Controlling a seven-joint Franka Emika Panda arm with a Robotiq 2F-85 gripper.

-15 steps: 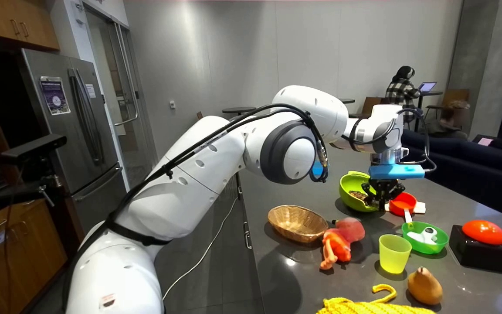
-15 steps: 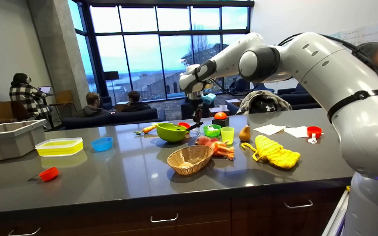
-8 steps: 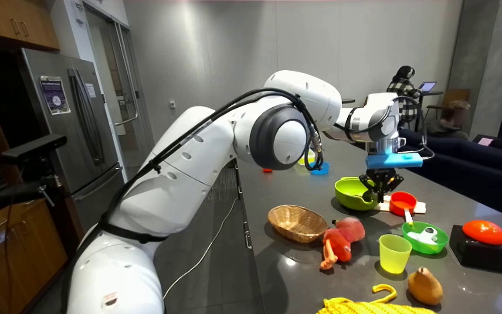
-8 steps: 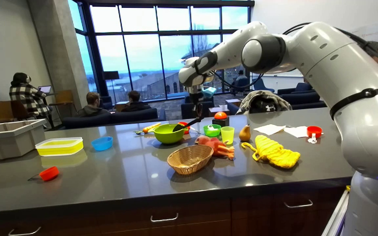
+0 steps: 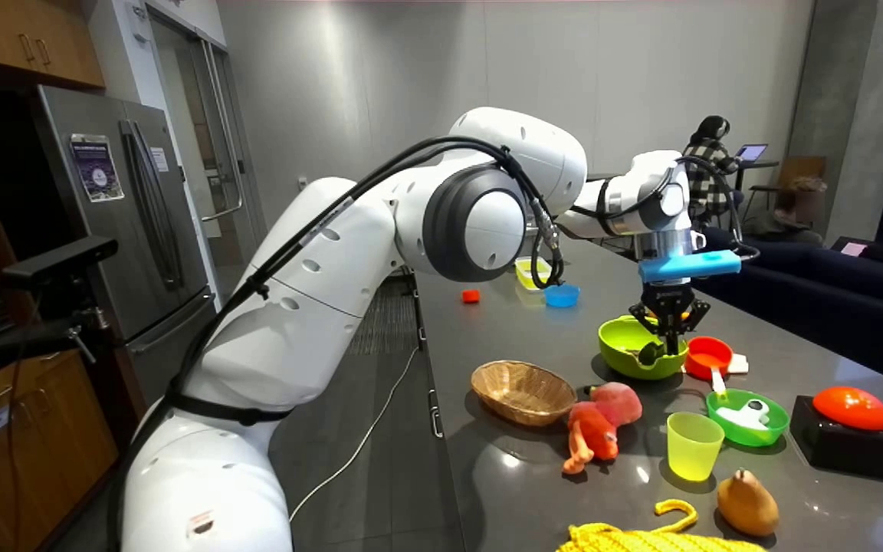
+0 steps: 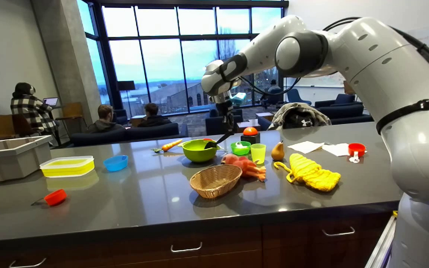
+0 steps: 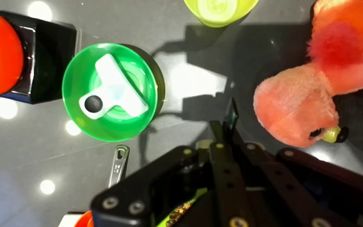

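Wrist view, looking down, gives us a close look at brown and tan bits (image 7: pixel 178 215) in the lime-green bowl (image 5: pixel 645 369), though only a sliver of that bowl shows there. In an exterior view we also find a whole carrot (image 6: pixel 171 145) and a grey bin (image 6: pixel 24 163); one pear (image 5: pixel 748 502) appears in both exterior views only.

We see the hand (image 5: pixel 670 345) narrowed onto the handle of a black utensil (image 5: pixel 650 353). The utensil slants on a thin handle, and its broad, rounded head sits in the mouth of the bowl; whether it touches the bits, we cannot tell. The bowl is deep, glossy and upright on the counter (image 6: pixel 143 201), its rim jutting out at one side.

Counting the things around it, we find one woven basket (image 6: pixel 214 192), one pink-and-orange plush toy (image 5: pixel 599 433), one yellow-green cup (image 5: pixel 694 448), one smaller green bowl (image 7: pixel 104 134) holding one white piece (image 7: pixel 117 91), one red dome button (image 7: pixel 0 52) on a black base (image 7: pixel 54 63), one yellow knitted piece (image 6: pixel 313 174), one blue bowl (image 6: pixel 116 164) and three red measuring cups (image 6: pixel 356 149), one of these just beside the lime-green bowl.
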